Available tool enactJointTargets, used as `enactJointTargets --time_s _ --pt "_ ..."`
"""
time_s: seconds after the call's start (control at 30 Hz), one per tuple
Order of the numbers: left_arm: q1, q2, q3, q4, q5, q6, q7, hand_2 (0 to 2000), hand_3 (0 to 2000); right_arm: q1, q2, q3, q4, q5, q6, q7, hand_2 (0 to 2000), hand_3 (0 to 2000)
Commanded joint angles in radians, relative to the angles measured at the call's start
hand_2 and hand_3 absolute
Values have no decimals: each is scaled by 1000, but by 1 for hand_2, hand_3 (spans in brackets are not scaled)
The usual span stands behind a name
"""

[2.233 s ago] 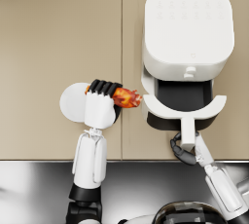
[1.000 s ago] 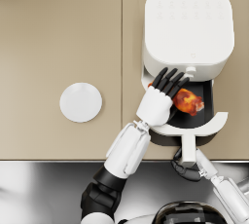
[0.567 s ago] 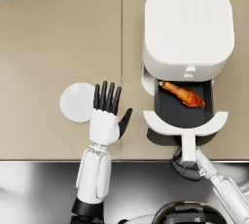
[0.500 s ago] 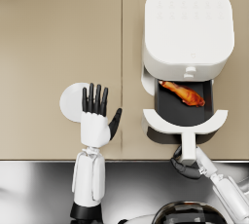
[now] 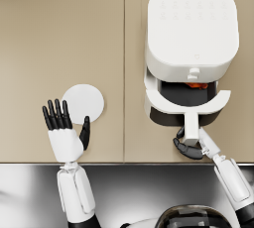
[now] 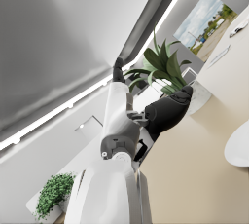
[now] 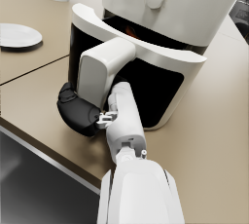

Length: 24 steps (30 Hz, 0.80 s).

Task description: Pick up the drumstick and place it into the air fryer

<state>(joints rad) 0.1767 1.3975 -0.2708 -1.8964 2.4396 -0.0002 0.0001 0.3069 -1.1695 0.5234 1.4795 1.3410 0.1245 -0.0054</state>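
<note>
the right hand [image 5: 189,145] grips the handle [image 5: 191,126] of the air fryer [image 5: 191,48] drawer, the drumstick [image 5: 198,85] lying in the drawer beyond it, while the left hand [image 5: 64,129] is open with fingers spread beside a white plate [image 5: 83,103].

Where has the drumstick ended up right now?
In the head view the drumstick lies inside the air fryer's drawer, mostly hidden under the air fryer, on the right side of the table.

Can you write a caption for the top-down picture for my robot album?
Right hand grips the air fryer drawer handle; drumstick peeks inside.
</note>
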Motion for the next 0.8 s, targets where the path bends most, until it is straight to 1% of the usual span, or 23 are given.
enactJointTargets --time_s 0.03,0.23,0.4,0.47,0.53,0.67,0.8 --pt "0 -2 -28 -25 0 0 0 0 0 136 -167 27 137 0 7 0 2000 2000" --pt "-20 1 -24 -36 0 0 0 0 0 249 -195 26 -28 1 39 -3 2000 2000" --pt "-21 -6 -22 -44 0 0 0 0 0 341 -218 43 -166 2 20 -3 2000 2000" --pt "-24 -8 -21 -42 0 0 0 0 0 367 -217 55 -208 2 12 -3 2000 2000" --pt "-29 -7 -14 -35 0 0 0 0 0 389 -233 46 -248 1 6 0 2000 2000" --pt "-29 -13 -8 -38 0 0 0 0 0 434 -261 36 -337 1 12 5 2000 2000" --pt "-30 -18 -5 -38 0 0 0 0 0 488 -287 58 -438 1 15 7 2000 2000"
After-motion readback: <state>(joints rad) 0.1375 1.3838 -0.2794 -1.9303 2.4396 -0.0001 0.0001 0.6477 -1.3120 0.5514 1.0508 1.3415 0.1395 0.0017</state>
